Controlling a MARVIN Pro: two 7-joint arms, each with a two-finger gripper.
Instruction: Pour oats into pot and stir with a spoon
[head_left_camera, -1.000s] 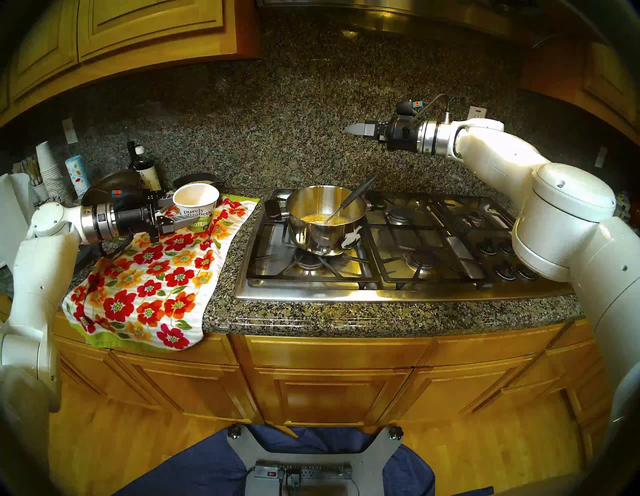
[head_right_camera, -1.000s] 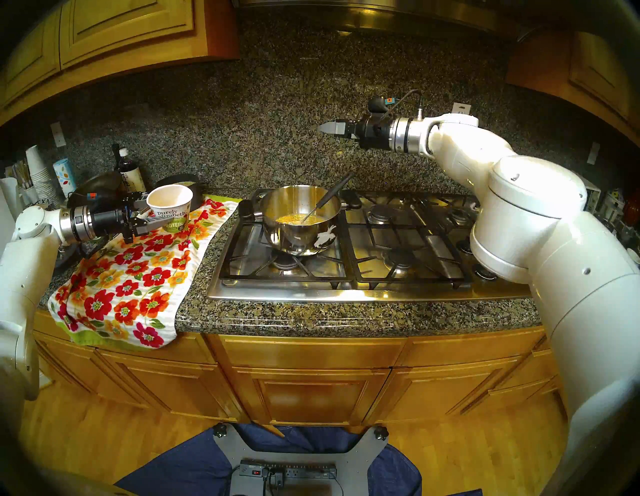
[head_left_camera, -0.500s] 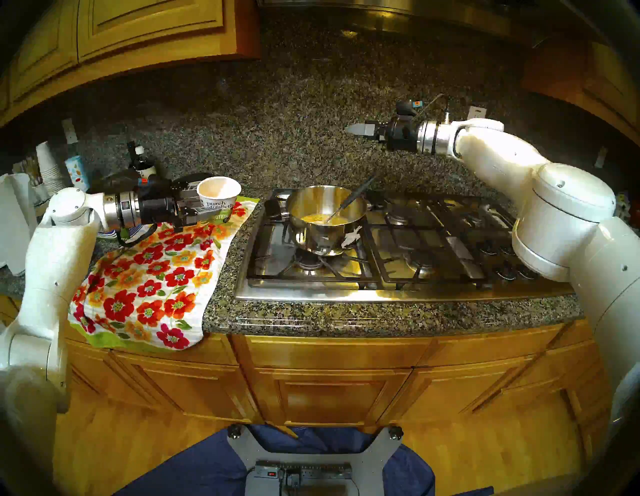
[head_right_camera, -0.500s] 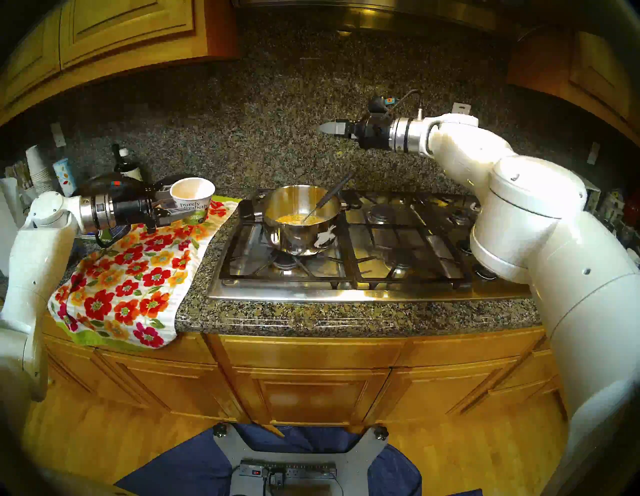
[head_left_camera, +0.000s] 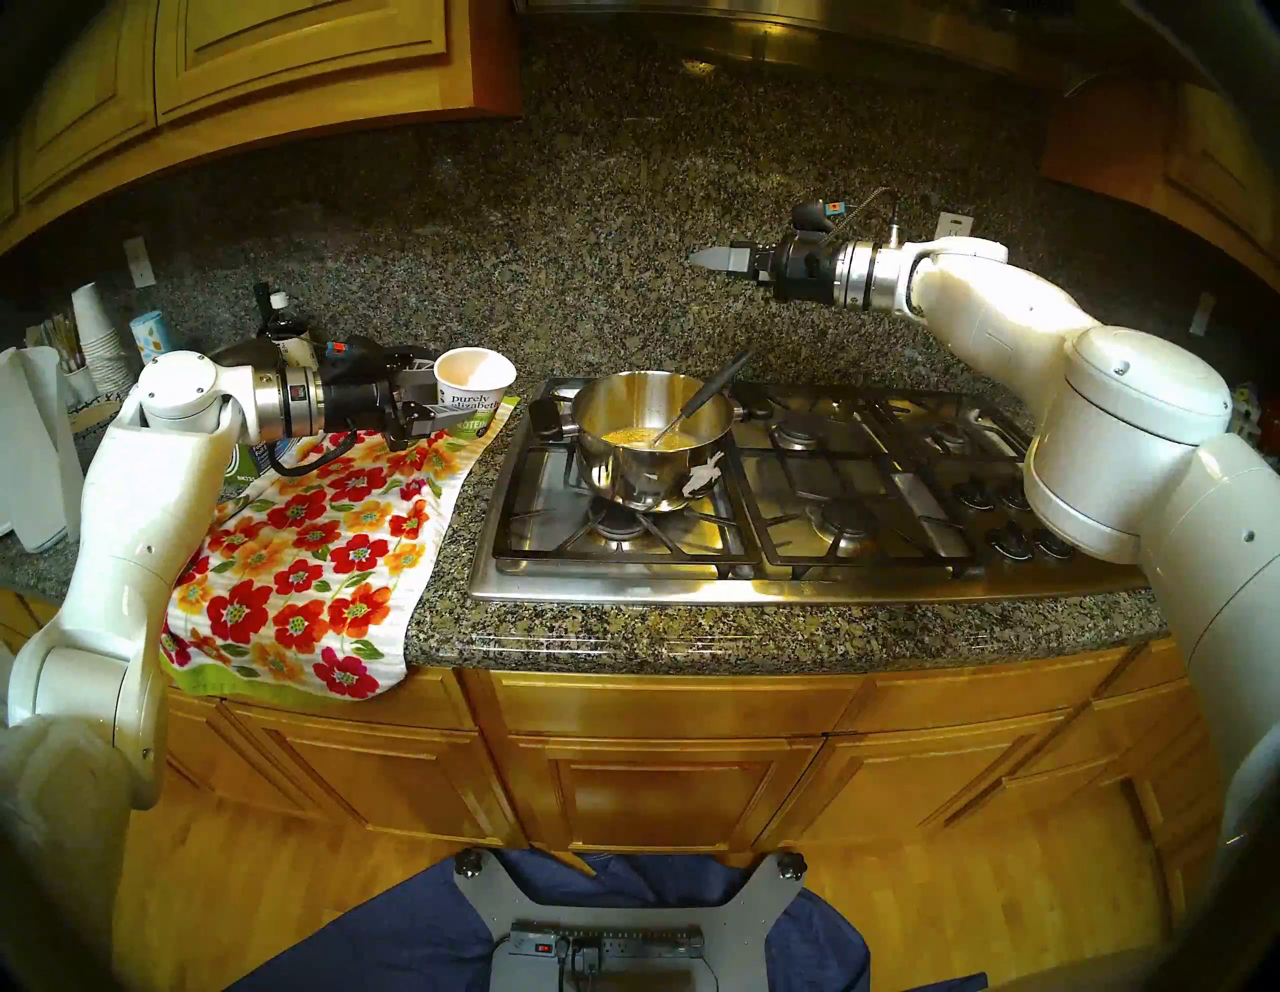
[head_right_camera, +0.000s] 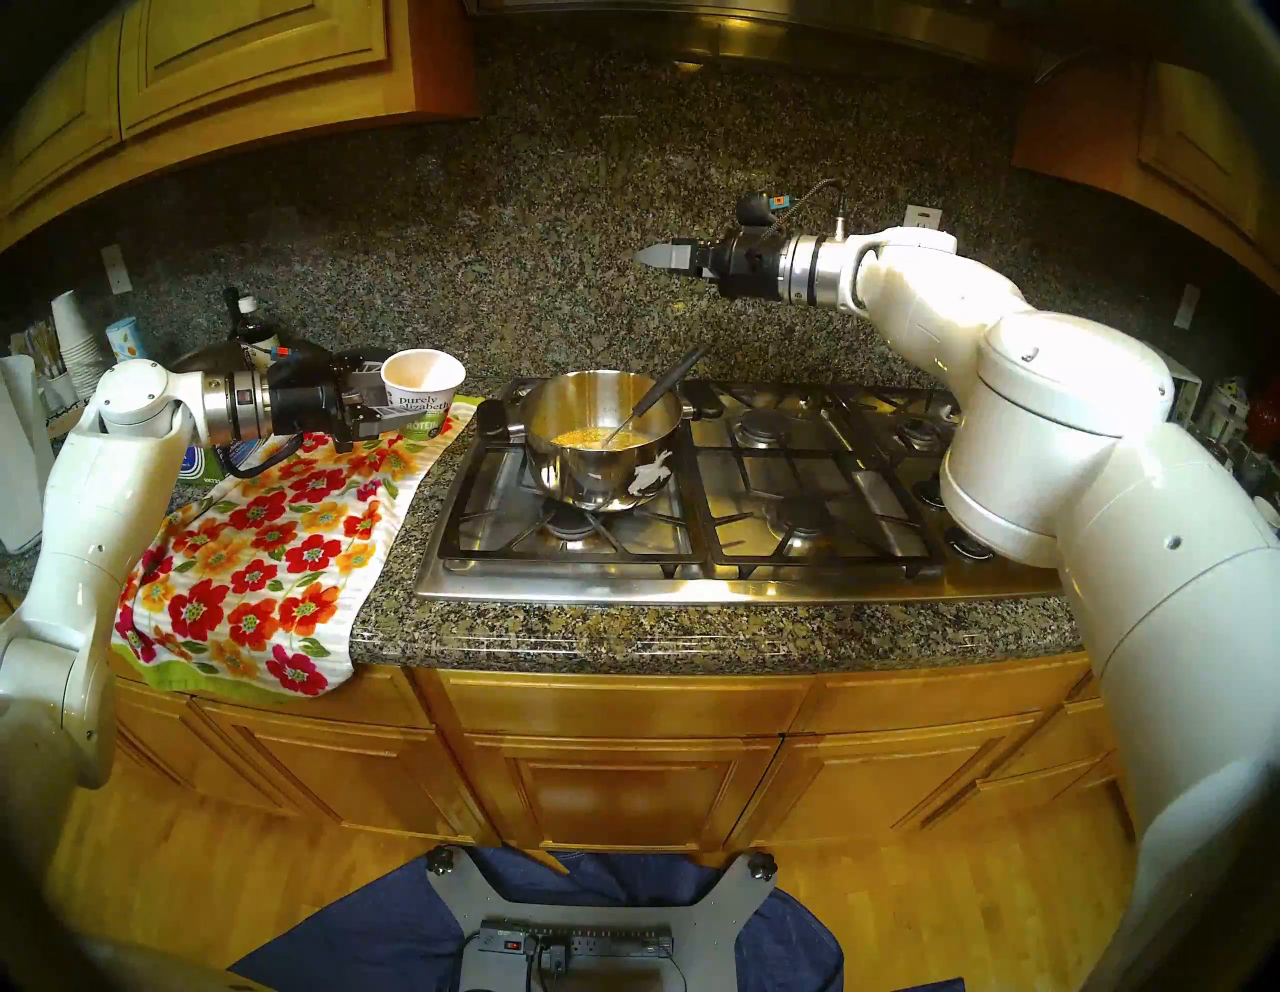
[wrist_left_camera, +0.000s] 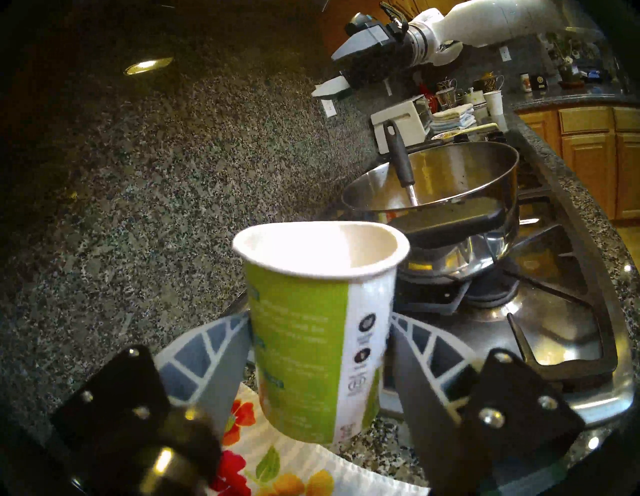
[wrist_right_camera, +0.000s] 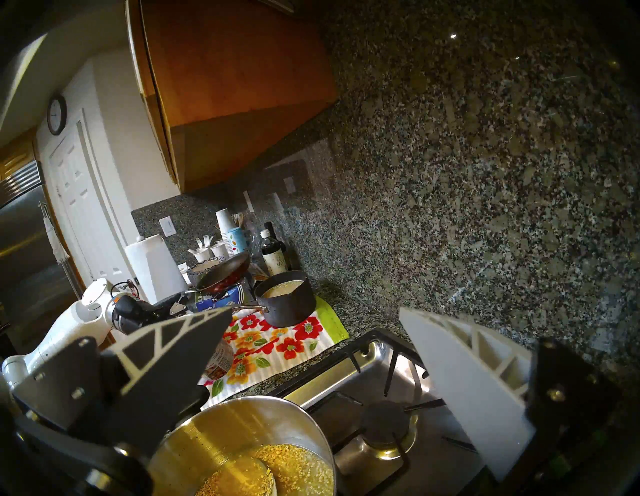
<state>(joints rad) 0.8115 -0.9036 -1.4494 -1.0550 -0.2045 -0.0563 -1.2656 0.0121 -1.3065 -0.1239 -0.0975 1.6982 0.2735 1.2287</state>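
The shiny steel pot (head_left_camera: 651, 450) stands on the stove's front left burner, with yellow-tan oats (head_left_camera: 634, 436) in liquid at its bottom. The spoon (head_left_camera: 713, 391) leans in it, dark handle up against the far right rim. My left gripper (head_left_camera: 464, 405) is shut on the upright white and green paper cup (head_left_camera: 476, 395), held over the towel's far right corner, just left of the pot's black handle. In the left wrist view the cup (wrist_left_camera: 311, 329) sits between both fingers. My right gripper (head_left_camera: 706, 258) hangs high above the pot, open and holding nothing (wrist_right_camera: 315, 311).
A floral towel (head_left_camera: 312, 554) covers the counter left of the gas stove (head_left_camera: 796, 554). At its far end stand a dark grey pot (wrist_right_camera: 287, 304) and a black frying pan (wrist_right_camera: 225, 273). Bottles (head_left_camera: 280, 325), stacked cups and a paper towel roll crowd the far left.
My left arm has carried the cup to the right and a little farther back, from mid-towel to the towel's corner beside the stove. The right arm, pot and spoon have not moved.
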